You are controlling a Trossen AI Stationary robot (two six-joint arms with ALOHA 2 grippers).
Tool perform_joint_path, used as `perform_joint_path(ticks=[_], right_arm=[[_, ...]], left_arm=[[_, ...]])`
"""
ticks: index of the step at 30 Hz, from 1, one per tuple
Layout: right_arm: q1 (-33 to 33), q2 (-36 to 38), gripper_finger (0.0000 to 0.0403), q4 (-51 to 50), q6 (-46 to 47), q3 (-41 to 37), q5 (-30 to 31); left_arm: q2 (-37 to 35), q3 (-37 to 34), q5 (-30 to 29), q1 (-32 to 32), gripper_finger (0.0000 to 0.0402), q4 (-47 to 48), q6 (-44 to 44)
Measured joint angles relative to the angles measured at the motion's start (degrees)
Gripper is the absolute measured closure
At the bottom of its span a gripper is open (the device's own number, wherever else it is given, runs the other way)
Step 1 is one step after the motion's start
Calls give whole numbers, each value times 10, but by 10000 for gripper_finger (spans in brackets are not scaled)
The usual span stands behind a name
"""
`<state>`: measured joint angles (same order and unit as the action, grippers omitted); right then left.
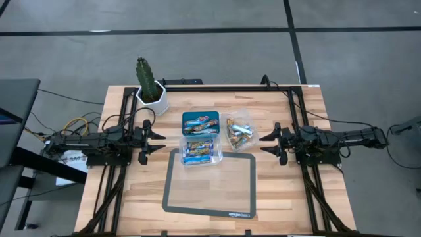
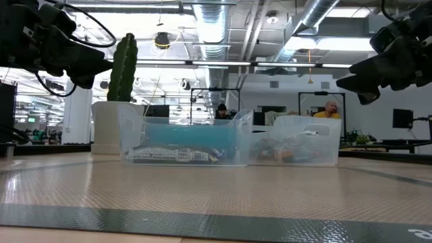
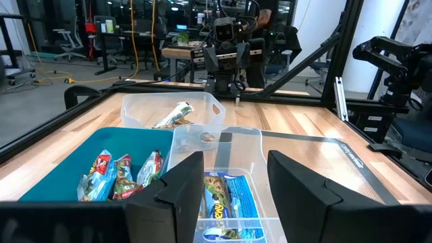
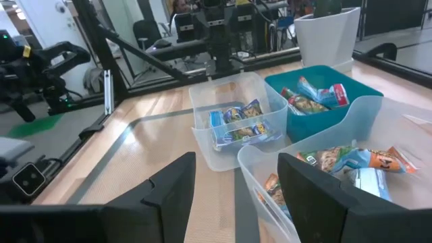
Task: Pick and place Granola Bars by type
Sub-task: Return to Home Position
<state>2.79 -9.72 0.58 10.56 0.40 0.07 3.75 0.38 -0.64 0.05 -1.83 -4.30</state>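
The Granola Bars lie in three containers mid-table. Light-blue/red ones point(image 3: 121, 175) fill the teal tray point(image 1: 200, 122). Blue ones point(image 4: 237, 123) lie in a clear tub point(image 1: 200, 152) on the tray's near side. Silver and light-blue ones point(image 4: 351, 165) sit in a second clear tub point(image 1: 239, 131) to the tray's right. My left gripper point(image 1: 160, 141) hovers open at the table's left, pointing level toward the containers. My right gripper point(image 1: 262, 143) hovers open at the right, facing them. Neither has anything between its fingers.
A grey-framed mat point(image 1: 210, 184) covers the table's near middle. A cactus in a white pot point(image 1: 150, 92) stands at the far left. A black frame rail point(image 1: 230, 87) runs along the far edge. People sit in the room behind point(image 2: 329, 109).
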Motion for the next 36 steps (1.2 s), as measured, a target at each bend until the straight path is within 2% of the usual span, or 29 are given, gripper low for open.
perform_joint_path(ticks=[36], right_arm=[[0, 0, 203, -1, 0, 0, -1]], left_arm=[[0, 0, 0, 0, 244, 0, 0]])
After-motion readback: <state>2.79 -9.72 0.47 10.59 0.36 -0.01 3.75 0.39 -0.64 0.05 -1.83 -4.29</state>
